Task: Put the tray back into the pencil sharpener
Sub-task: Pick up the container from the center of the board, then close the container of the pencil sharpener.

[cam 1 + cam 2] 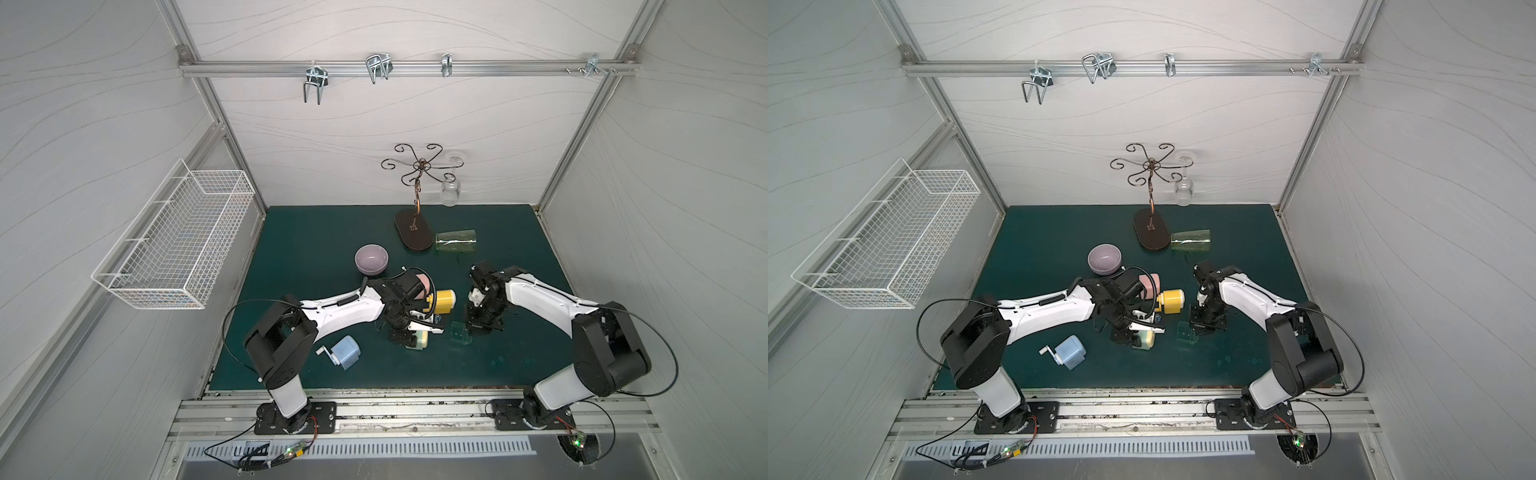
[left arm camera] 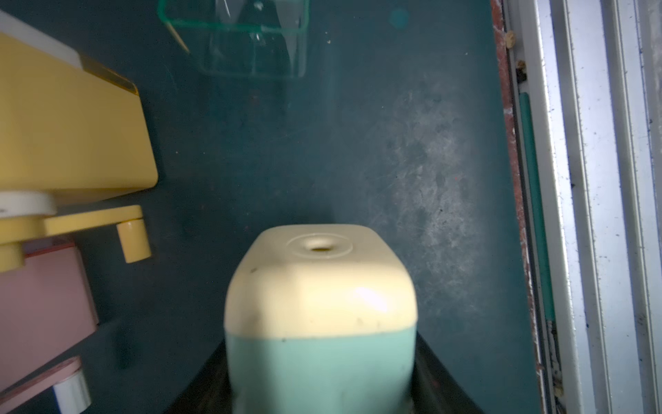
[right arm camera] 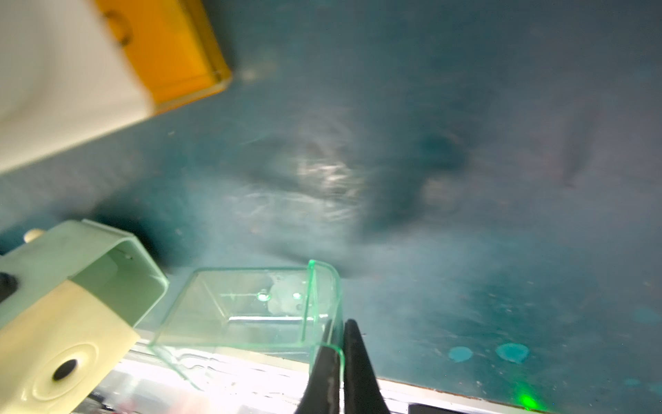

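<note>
The pencil sharpener [image 1: 420,338] [image 1: 1147,338] has a cream top and a mint-green body. It lies at the middle front of the green mat. My left gripper [image 1: 409,332] [image 2: 320,394] is shut on its green body [image 2: 320,358]. The tray [image 1: 460,332] [image 1: 1187,332] is a clear green plastic box just to its right, a small gap away. My right gripper [image 1: 473,328] [image 3: 338,344] is shut on one thin wall of the tray [image 3: 258,312]. In the right wrist view the sharpener's empty slot [image 3: 118,279] faces the tray.
A yellow sharpener [image 1: 444,301] and a pink one [image 1: 424,286] lie just behind the left gripper. A blue sharpener [image 1: 347,352] lies front left. Further back are a purple bowl [image 1: 371,259], a tipped glass [image 1: 456,241] and a glass rack [image 1: 413,232].
</note>
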Controlling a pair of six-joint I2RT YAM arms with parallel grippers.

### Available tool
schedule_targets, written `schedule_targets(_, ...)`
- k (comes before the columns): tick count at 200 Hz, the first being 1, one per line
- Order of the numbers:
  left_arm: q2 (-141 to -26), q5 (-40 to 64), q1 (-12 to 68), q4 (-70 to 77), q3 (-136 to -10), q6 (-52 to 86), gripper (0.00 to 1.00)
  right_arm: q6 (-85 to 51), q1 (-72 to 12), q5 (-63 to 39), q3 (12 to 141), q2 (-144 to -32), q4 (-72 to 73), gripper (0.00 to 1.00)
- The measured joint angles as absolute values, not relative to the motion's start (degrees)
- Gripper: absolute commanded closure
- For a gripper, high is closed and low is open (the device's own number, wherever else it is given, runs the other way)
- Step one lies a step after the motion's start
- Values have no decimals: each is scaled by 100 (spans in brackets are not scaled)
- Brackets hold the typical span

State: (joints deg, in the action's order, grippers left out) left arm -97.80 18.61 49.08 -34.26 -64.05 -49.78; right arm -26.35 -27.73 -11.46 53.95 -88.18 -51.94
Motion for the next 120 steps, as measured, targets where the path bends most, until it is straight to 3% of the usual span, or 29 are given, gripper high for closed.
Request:
schedule_targets(57, -9789, 1726, 5054, -3275, -6407, -4904, 64, -2751, -3188, -1216, 5446, -9146, -5153, 92)
schedule_targets(120, -9894, 1520, 5282, -3039, -6473, -4613, 63, -2884, -3267, -1396, 5341, -9146, -4965, 78)
